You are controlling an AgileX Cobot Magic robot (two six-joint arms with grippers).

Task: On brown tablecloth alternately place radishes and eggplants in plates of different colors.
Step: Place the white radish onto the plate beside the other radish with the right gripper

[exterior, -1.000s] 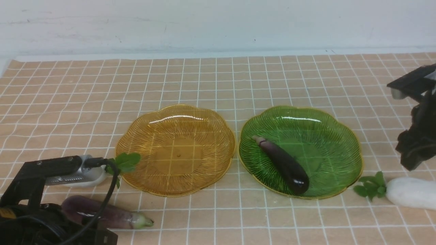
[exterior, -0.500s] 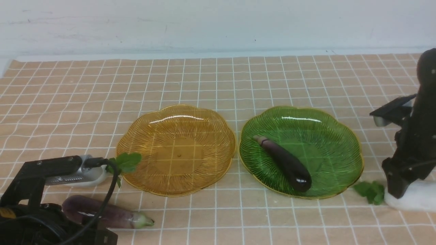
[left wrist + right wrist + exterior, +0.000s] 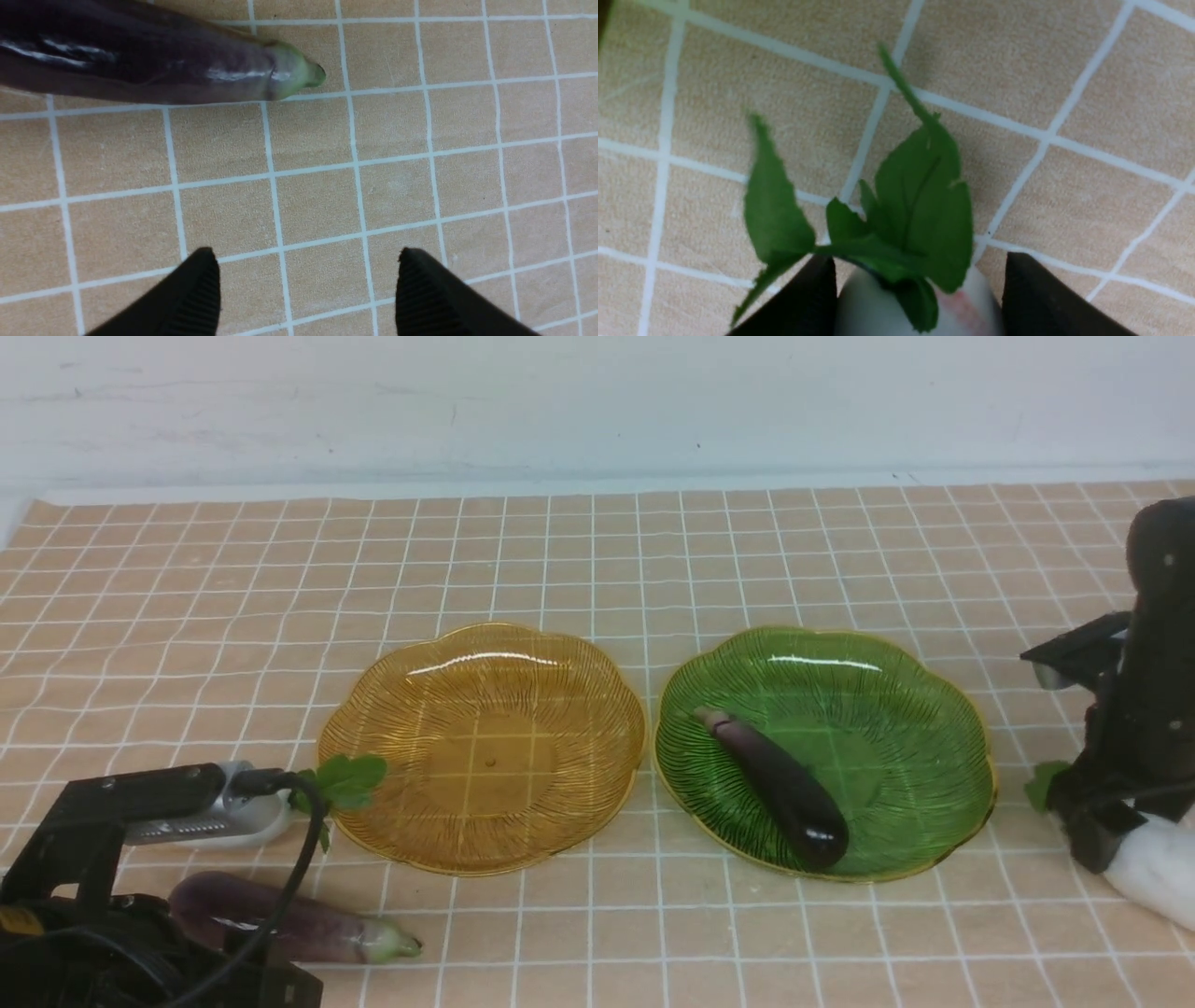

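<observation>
Two jaws of right gripper [image 3: 920, 284] now closed around white radish [image 3: 915, 312], radish swung askew; lift likely next. Left gripper [image 3: 308, 275] spread, empty.

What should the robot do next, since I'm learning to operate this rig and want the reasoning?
Probably lift the white leafy radish toward the amber ribbed plate: the right gripper's jaws flank it snugly, and that plate is empty.

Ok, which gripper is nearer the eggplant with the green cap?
Left. The left gripper is open just beside the eggplant; the right gripper is across the table, beyond both plates, at a radish.
</observation>
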